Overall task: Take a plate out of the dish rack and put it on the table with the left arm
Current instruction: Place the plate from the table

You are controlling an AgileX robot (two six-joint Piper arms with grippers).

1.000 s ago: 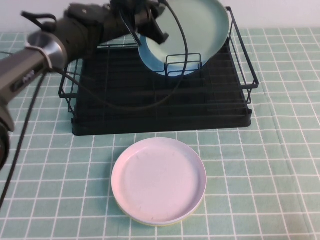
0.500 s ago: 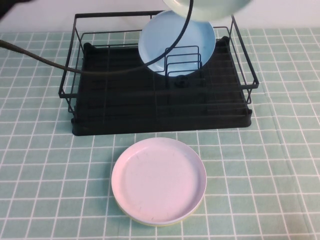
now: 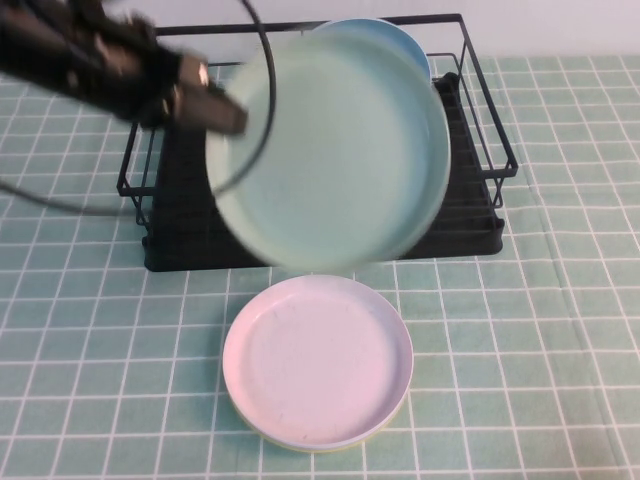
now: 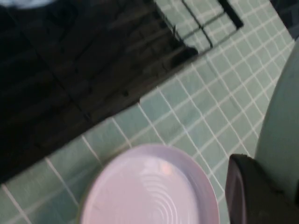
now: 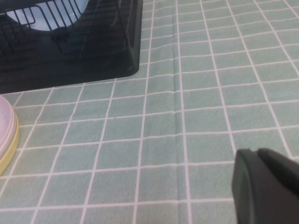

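Note:
My left gripper (image 3: 226, 112) is shut on the left rim of the pale mint-green plate (image 3: 335, 150) and holds it in the air, tilted, over the front of the black dish rack (image 3: 160, 215). In the left wrist view one black finger (image 4: 250, 189) presses on the plate (image 4: 282, 116), with the rack (image 4: 70, 70) and the table (image 4: 201, 112) below. A sky-blue plate (image 3: 405, 42) stands in the rack behind it. My right gripper (image 5: 268, 189) is low over the table (image 5: 187, 93), right of the rack (image 5: 93, 51), its fingers together and empty.
A white-pink plate (image 3: 318, 360) lies flat on the green grid cloth (image 3: 540, 330) just in front of the rack, below the held plate; it also shows in the left wrist view (image 4: 149, 186) and in the right wrist view (image 5: 5, 135).
The left arm lifted the mint-green plate out of the rack and up past the view's top. It has now come down and forward, over the rack's front.

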